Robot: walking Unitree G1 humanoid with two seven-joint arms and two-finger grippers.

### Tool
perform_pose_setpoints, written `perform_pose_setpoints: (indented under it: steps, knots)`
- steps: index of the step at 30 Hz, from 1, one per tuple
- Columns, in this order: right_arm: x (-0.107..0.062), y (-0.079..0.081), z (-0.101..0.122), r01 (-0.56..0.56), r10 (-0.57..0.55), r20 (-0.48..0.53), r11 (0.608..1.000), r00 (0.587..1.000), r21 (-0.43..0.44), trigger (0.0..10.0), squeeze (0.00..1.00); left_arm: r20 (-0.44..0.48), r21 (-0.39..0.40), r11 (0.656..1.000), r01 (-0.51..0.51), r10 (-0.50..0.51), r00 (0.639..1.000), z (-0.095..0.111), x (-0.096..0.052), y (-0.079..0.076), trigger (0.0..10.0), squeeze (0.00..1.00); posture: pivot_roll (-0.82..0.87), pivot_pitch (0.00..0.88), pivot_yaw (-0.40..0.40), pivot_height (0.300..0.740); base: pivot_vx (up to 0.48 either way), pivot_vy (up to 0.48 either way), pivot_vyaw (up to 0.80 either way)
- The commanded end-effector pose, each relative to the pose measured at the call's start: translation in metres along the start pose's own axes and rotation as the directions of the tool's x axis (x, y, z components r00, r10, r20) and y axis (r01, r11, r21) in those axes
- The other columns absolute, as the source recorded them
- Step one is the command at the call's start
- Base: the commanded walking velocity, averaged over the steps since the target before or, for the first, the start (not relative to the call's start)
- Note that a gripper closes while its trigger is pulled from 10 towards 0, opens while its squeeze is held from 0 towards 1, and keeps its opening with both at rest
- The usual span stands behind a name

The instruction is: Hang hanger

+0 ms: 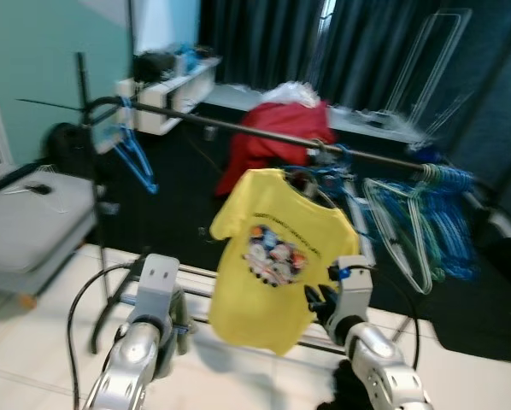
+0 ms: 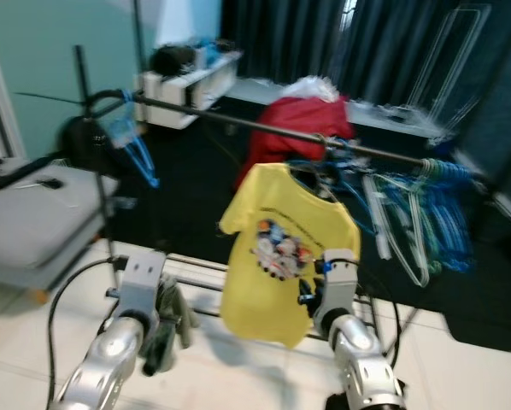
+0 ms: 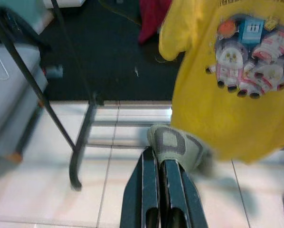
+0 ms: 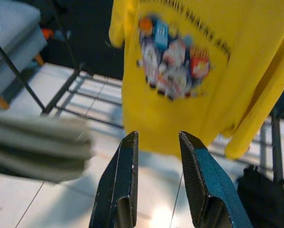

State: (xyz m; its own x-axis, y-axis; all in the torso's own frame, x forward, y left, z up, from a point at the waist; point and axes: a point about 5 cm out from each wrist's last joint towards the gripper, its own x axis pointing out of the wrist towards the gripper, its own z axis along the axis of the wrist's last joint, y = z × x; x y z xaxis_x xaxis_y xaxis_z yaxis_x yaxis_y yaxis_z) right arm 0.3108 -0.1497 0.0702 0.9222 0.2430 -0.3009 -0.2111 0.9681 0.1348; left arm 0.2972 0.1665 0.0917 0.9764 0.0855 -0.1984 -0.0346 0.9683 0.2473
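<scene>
Two silver arms are reaching up from the near edge in the left eye view. A yellow t-shirt (image 1: 277, 256) is hanging on its hanger (image 1: 305, 181) from the dark rail (image 1: 264, 132) of the clothes rack, about mid-rail. Just right of it a bunch of blue hangers (image 1: 426, 218) is dangling, and one more blue hanger (image 1: 136, 154) is sitting far left on the rail. A red garment (image 1: 273, 137) is lying behind the rack.

In the right eye view the right gripper (image 2: 311, 295) is hovering at the shirt's lower right hem, and the left gripper (image 2: 166, 329) is pointing low with something grey-green on it.

In the left wrist view the left jaws are pressed together, pinching a grey sock (image 3: 175, 147) at the tips.

In the right wrist view the right jaws are standing apart, gripping nothing, with the printed shirt just ahead.
</scene>
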Motion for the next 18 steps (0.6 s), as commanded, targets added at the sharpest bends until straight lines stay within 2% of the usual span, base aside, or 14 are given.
perform_pose_setpoints:
  steps: [1, 3, 6, 7, 8, 9, 11, 12, 14, 16, 18]
  knots:
    - [0.001, -0.002, 0.000, 0.006, -0.006, 0.000, 1.000, 1.000, -0.024, 10.0, 0.00, 0.020, 0.014, 1.000, -0.012, 0.012, 1.000, 0.007, 0.000, 0.002, 10.0, 0.00, 0.00, 0.000, -0.176, 0.735, 0.000, 0.000, -0.80]
    - [0.010, 0.002, 0.002, -0.009, 0.010, 0.010, 1.000, 1.000, -0.007, 10.0, 0.00, 0.046, 0.057, 0.998, -0.014, 0.012, 0.999, 0.027, 0.001, 0.011, 10.0, 0.00, 0.12, 0.040, -0.151, 0.735, 0.000, 0.000, -0.80]
    - [0.010, 0.002, 0.002, -0.009, 0.010, 0.010, 1.000, 1.000, -0.007, 10.0, 0.00, 0.046, 0.057, 0.998, -0.014, 0.012, 0.999, 0.027, 0.001, 0.011, 10.0, 0.00, 0.12, 0.040, -0.151, 0.735, 0.000, 0.000, -0.80]
    - [0.014, 0.008, 0.007, -0.027, 0.027, 0.029, 1.000, 0.999, 0.002, 10.0, 0.00, 0.066, 0.076, 0.997, -0.010, 0.005, 0.998, 0.037, 0.001, 0.016, 10.0, 0.00, 0.08, 0.045, -0.132, 0.735, 0.000, 0.000, -0.80]
    - [0.014, 0.008, 0.007, -0.027, 0.027, 0.029, 1.000, 0.999, 0.002, 10.0, 0.00, 0.066, 0.076, 0.997, -0.010, 0.005, 0.998, 0.037, 0.001, 0.016, 10.0, 0.00, 0.08, 0.045, -0.132, 0.735, 0.000, 0.000, -0.80]
    - [0.015, 0.009, 0.008, -0.022, 0.021, 0.043, 1.000, 0.999, 0.020, 10.0, 0.00, 0.069, 0.040, 0.999, 0.000, -0.003, 0.998, 0.032, 0.003, 0.015, 10.0, 0.00, 0.05, 0.043, -0.111, 0.735, 0.000, 0.000, -0.80]
    - [0.015, 0.009, 0.008, -0.022, 0.021, 0.043, 1.000, 0.999, 0.020, 10.0, 0.00, 0.069, 0.040, 0.999, 0.000, -0.003, 0.998, 0.032, 0.003, 0.015, 10.0, 0.00, 0.05, 0.043, -0.111, 0.735, 0.000, 0.000, -0.80]
    - [0.014, 0.010, 0.009, -0.014, 0.012, 0.053, 0.999, 0.998, 0.032, 10.0, 0.00, 0.075, 0.004, 1.000, 0.003, -0.003, 0.997, 0.026, 0.004, 0.012, 10.0, 0.00, 0.04, 0.039, -0.106, 0.735, 0.000, 0.000, -0.80]
    - [0.014, 0.010, 0.009, -0.014, 0.012, 0.053, 0.999, 0.998, 0.032, 10.0, 0.00, 0.075, 0.004, 1.000, 0.003, -0.003, 0.997, 0.026, 0.004, 0.012, 10.0, 0.00, 0.04, 0.039, -0.106, 0.735, 0.000, 0.000, -0.80]
    - [0.011, 0.010, 0.010, 0.005, -0.009, 0.079, 0.999, 0.997, 0.043, 10.0, 0.00, 0.056, -0.104, 0.994, 0.024, -0.018, 0.998, 0.006, 0.005, 0.004, 10.0, 0.00, -0.01, 0.030, -0.043, 0.735, 0.000, 0.000, -0.80]
    - [0.007, 0.009, 0.012, 0.020, -0.023, 0.102, 0.999, 0.994, 0.034, 10.0, 0.00, 0.042, -0.141, 0.988, 0.058, -0.052, 0.998, -0.002, 0.006, -0.001, 10.0, 0.00, -0.05, 0.032, -0.011, 0.735, 0.000, 0.000, -0.40]
